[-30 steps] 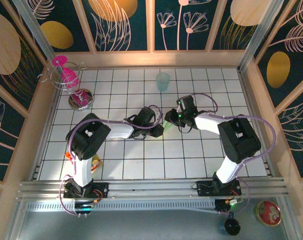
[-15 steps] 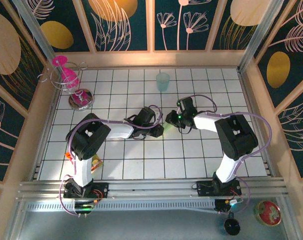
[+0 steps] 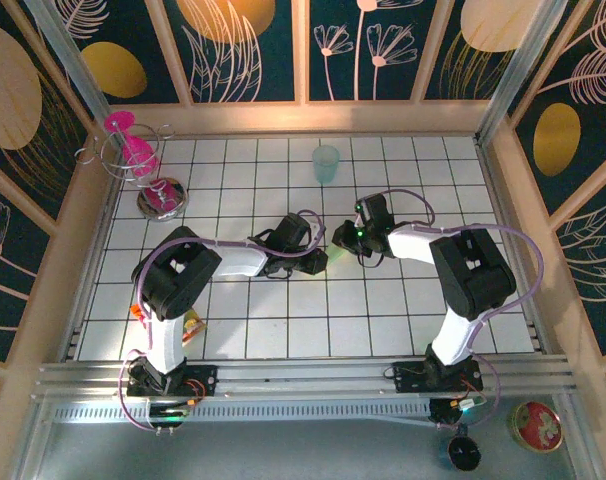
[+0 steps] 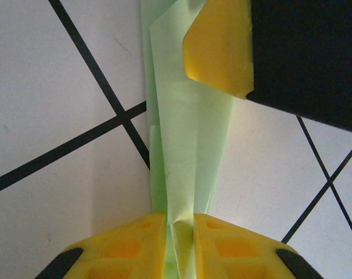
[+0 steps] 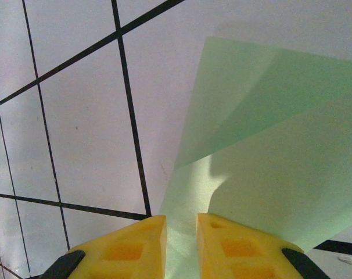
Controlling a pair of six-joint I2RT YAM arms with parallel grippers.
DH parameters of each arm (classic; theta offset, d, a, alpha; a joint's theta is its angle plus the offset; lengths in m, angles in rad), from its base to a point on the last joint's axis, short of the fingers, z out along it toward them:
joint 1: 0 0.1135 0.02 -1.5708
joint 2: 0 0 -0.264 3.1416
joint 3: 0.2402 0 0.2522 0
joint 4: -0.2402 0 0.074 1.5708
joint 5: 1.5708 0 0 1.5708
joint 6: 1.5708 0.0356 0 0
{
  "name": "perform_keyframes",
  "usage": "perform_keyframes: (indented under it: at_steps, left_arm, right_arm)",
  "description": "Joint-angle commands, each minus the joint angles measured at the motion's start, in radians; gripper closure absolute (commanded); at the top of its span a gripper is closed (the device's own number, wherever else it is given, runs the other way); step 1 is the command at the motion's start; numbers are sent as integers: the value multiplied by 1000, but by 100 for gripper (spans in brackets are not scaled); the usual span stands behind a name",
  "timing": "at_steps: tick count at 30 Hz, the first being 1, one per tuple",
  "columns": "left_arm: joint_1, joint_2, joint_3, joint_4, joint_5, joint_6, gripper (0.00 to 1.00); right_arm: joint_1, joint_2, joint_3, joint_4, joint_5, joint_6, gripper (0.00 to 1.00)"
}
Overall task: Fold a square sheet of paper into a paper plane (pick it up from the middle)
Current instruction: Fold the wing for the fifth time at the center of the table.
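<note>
The paper plane is light green paper folded into a long narrow strip with a raised centre crease, lying on the white tiles mid-table. My left gripper is shut on that crease at one end, the ridge pinched between its yellow fingers. In the left wrist view, a yellow finger of my right gripper presses on the far end. The right wrist view shows a wider folded part of the paper plane running between the nearly closed fingers of my right gripper. From above, the left gripper and right gripper meet tip to tip.
A translucent teal cup stands at the back centre. A pink glass in a wire stand and a small metal dish sit at the back left. An orange and yellow packet lies by the left arm's base.
The right gripper's jaws have narrowed a little on the paper and the right arm has shifted slightly. The left gripper has held its pinch without moving.
</note>
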Motion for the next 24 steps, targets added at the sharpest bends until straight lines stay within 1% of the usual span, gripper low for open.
perform_keyframes:
  at_steps: [1,10,14,15,18,22,24]
  left_arm:
    - [-3,38,4,-65,14,13,80]
    - [-3,33,3,-68,10,10,78]
    - [-1,0,10,-85,-4,6,77]
    - [-1,-18,11,-90,-7,3,76]
    - [-1,-94,15,-97,-22,-11,69]
    - [2,-185,17,-104,-64,-26,60]
    - [5,-200,22,-110,-67,-36,60]
  right_arm:
    - [-12,24,-4,-18,30,12,79]
    - [-12,27,-24,-21,30,16,79]
    - [-12,29,-41,-13,26,10,79]
    - [-12,31,-45,-10,24,9,79]
    - [-12,28,-63,4,19,1,80]
    - [-13,23,-78,20,9,-4,80]
    - [-15,20,-81,27,0,-4,80]
